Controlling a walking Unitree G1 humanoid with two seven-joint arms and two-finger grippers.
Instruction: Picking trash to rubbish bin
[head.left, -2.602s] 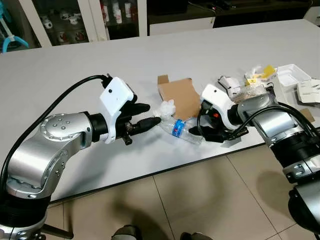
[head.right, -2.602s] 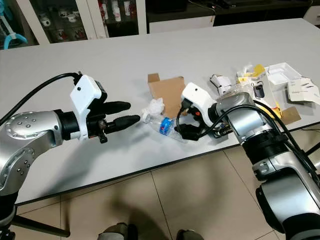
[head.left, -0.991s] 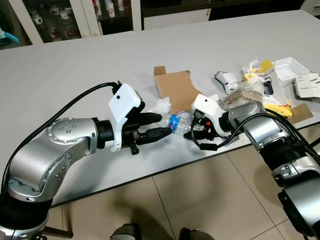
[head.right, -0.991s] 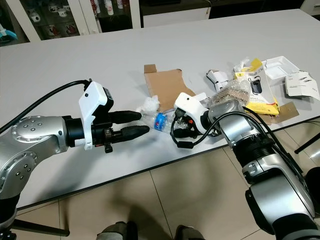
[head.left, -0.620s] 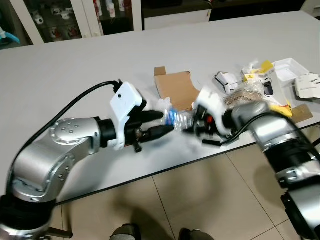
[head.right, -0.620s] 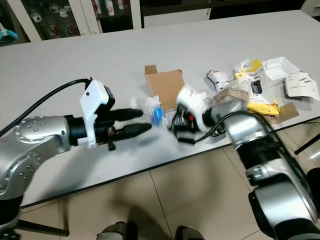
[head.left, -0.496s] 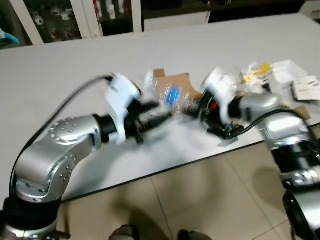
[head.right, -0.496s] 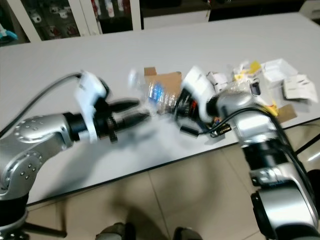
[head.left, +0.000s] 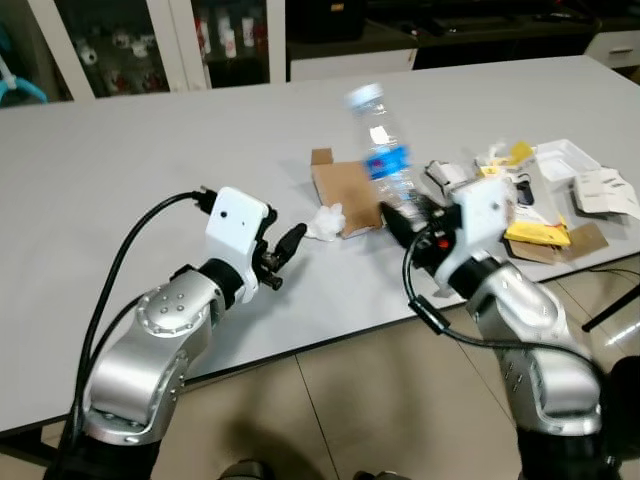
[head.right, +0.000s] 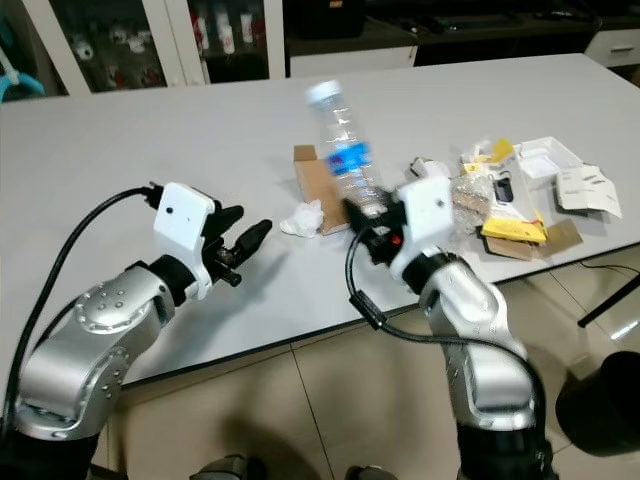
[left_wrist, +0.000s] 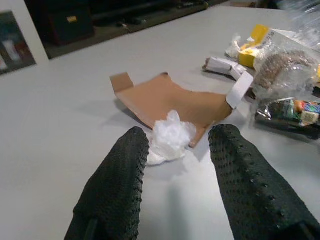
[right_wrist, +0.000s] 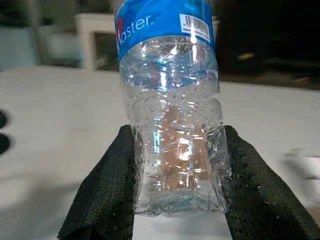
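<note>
A clear plastic bottle (head.left: 385, 160) with a blue label stands upright in the air above the grey table (head.left: 150, 150). My right gripper (head.left: 400, 216) is shut on its lower end; in the right wrist view the bottle (right_wrist: 172, 115) sits between the two black fingers (right_wrist: 107, 190). My left gripper (head.left: 285, 245) hovers open low over the table to the left, holding nothing. Just beyond its fingertips (left_wrist: 125, 165) lies a crumpled white wad (left_wrist: 170, 137) against a flattened brown cardboard piece (left_wrist: 175, 102).
Several pieces of trash lie at the table's right end: yellow packaging (head.left: 535, 232), a white tray (head.left: 565, 160), a clear snack bag (left_wrist: 287, 67). A black bin (head.right: 610, 390) stands on the tiled floor at the lower right. Glass cabinets line the back.
My right gripper has lifted the bottle off the table and turned it upright. My left gripper has drawn back from the bottle. The camera has shifted too.
</note>
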